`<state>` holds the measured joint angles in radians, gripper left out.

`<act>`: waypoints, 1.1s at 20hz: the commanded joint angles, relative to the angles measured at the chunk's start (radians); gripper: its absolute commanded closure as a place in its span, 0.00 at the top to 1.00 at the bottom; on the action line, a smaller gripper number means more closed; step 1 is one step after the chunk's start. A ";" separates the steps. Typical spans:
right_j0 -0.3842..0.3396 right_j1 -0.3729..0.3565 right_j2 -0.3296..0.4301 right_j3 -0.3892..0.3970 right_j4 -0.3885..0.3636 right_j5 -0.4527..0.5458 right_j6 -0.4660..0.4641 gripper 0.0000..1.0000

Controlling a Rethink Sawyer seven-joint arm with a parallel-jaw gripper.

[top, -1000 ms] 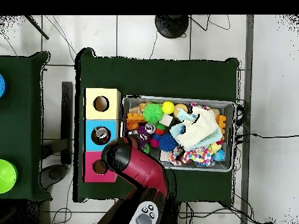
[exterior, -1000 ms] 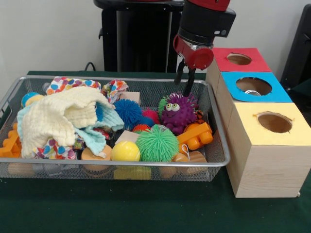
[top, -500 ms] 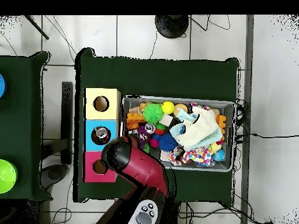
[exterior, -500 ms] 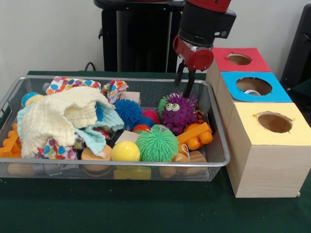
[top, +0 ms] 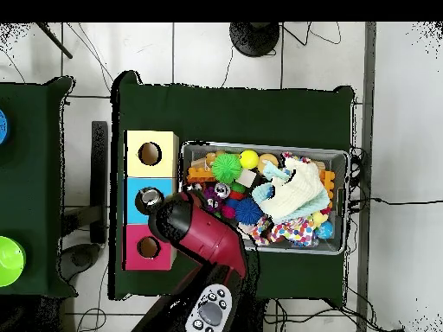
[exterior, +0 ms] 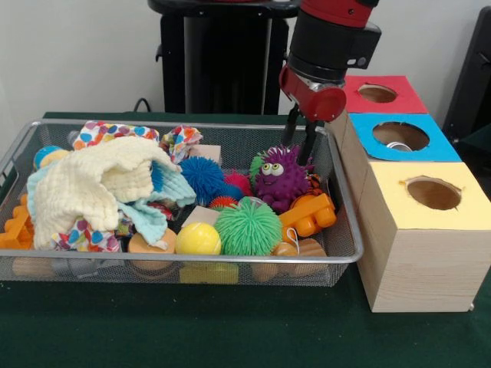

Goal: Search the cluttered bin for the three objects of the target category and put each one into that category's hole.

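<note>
The silver wire-mesh bin (exterior: pixel 192 261) stands on the green table and is full of toys; it also shows in the overhead view (top: pixel 339 156). My gripper (exterior: pixel 298 150) hangs open and empty over the bin's right end, just above a purple spiky ball (exterior: pixel 278 178). In the overhead view my arm (top: pixel 195 233) hides the gripper. A small silvery can (top: pixel 222 190) lies among the toys beside the arm; the front view shows only a bit of it. Something silvery (exterior: pixel 394 144) lies inside the blue-surround hole (exterior: pixel 410 130), which also shows in the overhead view (top: pixel 150 199).
The wooden box also has a red-surround hole (exterior: pixel 377 93) and a yellow-surround hole (exterior: pixel 433 192). In the bin lie a pale yellow cloth (exterior: pixel 92 184), a green spiky ball (exterior: pixel 247 227), a smooth yellow ball (exterior: pixel 198 239), an orange block (exterior: pixel 307 215) and a blue spiky ball (exterior: pixel 203 176).
My gripper has moved a little to the right in the front view and slightly lower, staying open and empty. The toys have not moved.
</note>
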<state>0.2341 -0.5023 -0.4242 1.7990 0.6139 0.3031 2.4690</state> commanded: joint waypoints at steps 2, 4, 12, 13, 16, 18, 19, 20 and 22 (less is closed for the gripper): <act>-0.029 0.045 0.051 -0.108 -0.027 0.147 0.129 1.00; -0.035 0.047 0.054 -0.116 -0.031 0.153 0.122 1.00; -0.049 0.039 0.063 -0.143 -0.041 0.218 0.113 1.00; -0.048 0.036 0.063 -0.146 -0.041 0.231 0.117 1.00; -0.036 0.031 0.058 -0.155 -0.040 0.256 0.133 1.00; -0.023 0.031 0.051 -0.159 -0.039 0.262 0.145 1.00; -0.021 0.031 0.051 -0.156 -0.039 0.261 0.147 1.00; -0.021 0.028 0.050 -0.155 -0.039 0.265 0.148 1.00; -0.025 0.023 0.051 -0.149 -0.039 0.266 0.144 1.00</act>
<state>0.2187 -0.4972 -0.4242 1.6896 0.6135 0.4544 2.4690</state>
